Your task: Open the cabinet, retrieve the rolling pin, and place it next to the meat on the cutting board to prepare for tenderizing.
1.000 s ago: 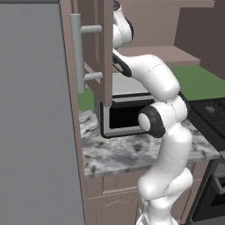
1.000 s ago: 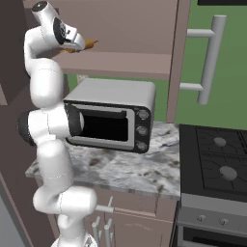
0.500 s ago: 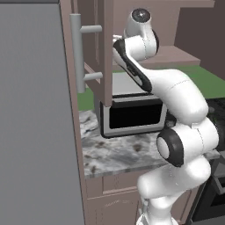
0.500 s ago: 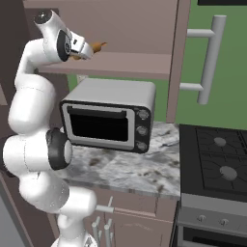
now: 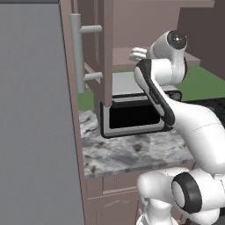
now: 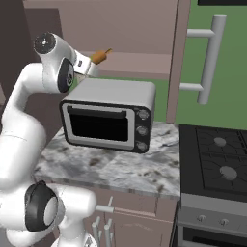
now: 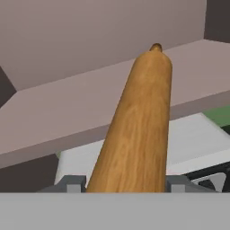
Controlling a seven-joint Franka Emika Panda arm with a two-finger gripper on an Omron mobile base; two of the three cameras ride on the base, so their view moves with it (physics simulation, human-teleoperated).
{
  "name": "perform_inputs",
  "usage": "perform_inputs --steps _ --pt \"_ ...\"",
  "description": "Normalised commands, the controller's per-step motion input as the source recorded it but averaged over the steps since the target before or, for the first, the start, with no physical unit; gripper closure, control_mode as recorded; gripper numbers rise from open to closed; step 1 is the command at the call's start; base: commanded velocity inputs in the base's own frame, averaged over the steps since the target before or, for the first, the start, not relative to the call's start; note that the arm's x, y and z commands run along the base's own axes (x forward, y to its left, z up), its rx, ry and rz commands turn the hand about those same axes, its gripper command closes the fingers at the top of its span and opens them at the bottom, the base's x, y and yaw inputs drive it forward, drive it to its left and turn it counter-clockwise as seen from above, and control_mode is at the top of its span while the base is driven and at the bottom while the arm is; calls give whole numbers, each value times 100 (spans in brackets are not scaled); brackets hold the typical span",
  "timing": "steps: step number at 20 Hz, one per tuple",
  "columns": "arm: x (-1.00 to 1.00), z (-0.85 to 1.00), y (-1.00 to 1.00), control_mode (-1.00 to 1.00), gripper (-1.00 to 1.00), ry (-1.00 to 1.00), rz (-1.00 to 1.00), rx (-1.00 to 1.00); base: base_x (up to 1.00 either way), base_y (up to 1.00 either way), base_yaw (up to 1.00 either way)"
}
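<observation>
Rolling pin (image 7: 137,126): light orange-brown wood, clamped between the closed fingers of the gripper (image 6: 90,63), far knob pointing toward the cabinet (image 5: 102,48) shelf; held above the toaster oven (image 6: 108,116), near its left rear corner.
Cabinet: both doors swung open, grey bar handles (image 6: 208,60) facing out, shelf just above the toaster oven.
Toaster oven: silver, dark glass door, on the marbled counter (image 6: 116,169).
Stove (image 6: 217,159): dark, right of the toaster oven.

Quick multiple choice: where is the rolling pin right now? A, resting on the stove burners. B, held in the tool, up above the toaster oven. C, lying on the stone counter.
B: the rolling pin sticks out from the tool, raised above the toaster oven.
</observation>
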Motion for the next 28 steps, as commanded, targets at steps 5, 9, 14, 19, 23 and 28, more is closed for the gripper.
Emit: perform_inputs --steps 5,9,14,19,23,28 --pt "-95 10 -27 -100 100 -1 2 1 0 0 0" --pt "-94 17 -20 -100 100 -1 5 0 0 0 0" --pt "-89 15 -8 -100 100 0 5 0 0 0 0" --pt "-28 1 14 -100 100 0 0 0 0 0 0" --pt "0 0 1 -100 100 0 0 0 0 0 0" --pt "-1 0 0 -100 100 0 0 0 0 0 0"
